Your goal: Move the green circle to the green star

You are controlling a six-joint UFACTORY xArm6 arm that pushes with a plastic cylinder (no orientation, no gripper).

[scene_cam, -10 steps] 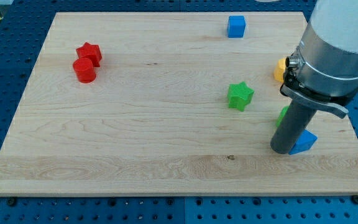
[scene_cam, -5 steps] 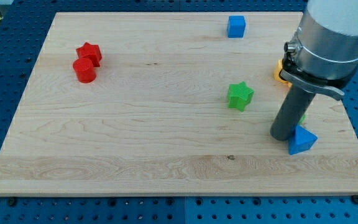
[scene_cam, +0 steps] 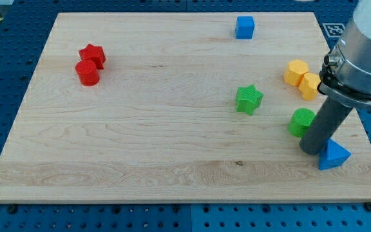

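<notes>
Camera view: my tip (scene_cam: 312,152) has shifted toward the view's right and slightly down over the last second, and that has uncovered the green circle (scene_cam: 301,122), which the rod hid almost wholly before. The circle now shows plainly, touching or just beside the rod on its upper-left side. The blue triangle (scene_cam: 333,155) has slid rightward with the tip and lies against its lower right. Both yellow blocks (scene_cam: 303,77) show in full now, near the worktop's (scene_cam: 140,142) right edge. The green star (scene_cam: 249,99) has not moved; it lies up and to the view's left of the circle, apart from it with bare wood between. The end effector is a plain rod with nothing to open or close, so it holds nothing.

I judge the shift useful: the tip now stands on the circle's lower-right side, about opposite the star, so a push up and left should carry the circle toward it. The triangle looks clear of that path.
</notes>
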